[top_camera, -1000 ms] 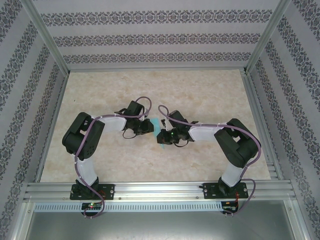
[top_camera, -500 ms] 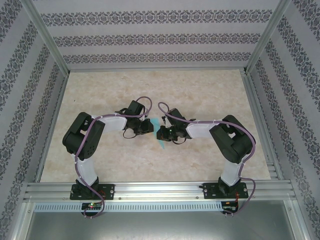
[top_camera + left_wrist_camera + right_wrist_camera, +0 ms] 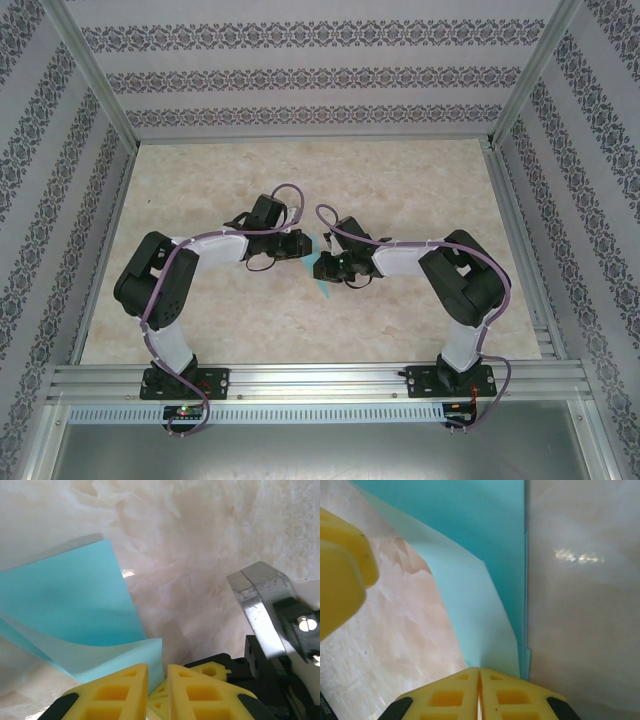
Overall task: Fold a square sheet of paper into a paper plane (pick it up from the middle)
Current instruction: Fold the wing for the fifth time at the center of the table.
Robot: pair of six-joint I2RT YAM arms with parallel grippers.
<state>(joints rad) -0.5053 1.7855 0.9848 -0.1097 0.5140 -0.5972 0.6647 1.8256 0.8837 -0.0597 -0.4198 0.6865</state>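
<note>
Dead centre of the top view, the paper (image 3: 326,287) is partly folded. The right gripper (image 3: 479,670) clamps it; the left gripper (image 3: 157,666) is nearly closed, can't tell if it's holding.

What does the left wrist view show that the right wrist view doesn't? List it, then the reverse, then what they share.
Left wrist view: the left claw beside a curled flap of the paper, with the right arm's metal bracket to its right.
Right wrist view: the right claw shut on the paper beside a straight folded edge with stacked layers, and the left claw's yellow fingers at upper left.
Both: the blue paper, partly folded and curving above the marbled table.
</note>
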